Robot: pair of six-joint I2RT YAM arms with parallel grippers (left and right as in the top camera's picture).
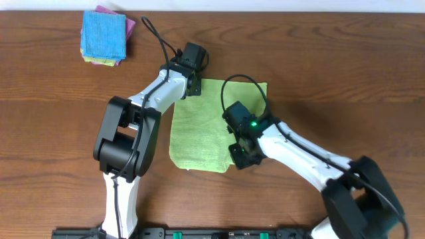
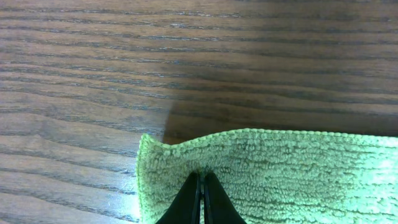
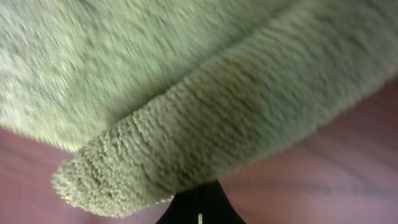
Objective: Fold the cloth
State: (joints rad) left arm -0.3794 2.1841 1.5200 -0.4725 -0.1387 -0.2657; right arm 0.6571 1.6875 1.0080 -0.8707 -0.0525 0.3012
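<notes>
A lime-green cloth lies on the wooden table, partly under both arms. My left gripper is at the cloth's far left corner. In the left wrist view the fingers are shut together, pinching the cloth just behind its far edge, which is raised a little. My right gripper is at the cloth's near right corner. In the right wrist view the fingers are shut on the cloth, whose corner bulges up in a rolled fold above the table.
A stack of folded cloths, blue on top with pink and yellow below, sits at the far left of the table. Bare wood surrounds the green cloth.
</notes>
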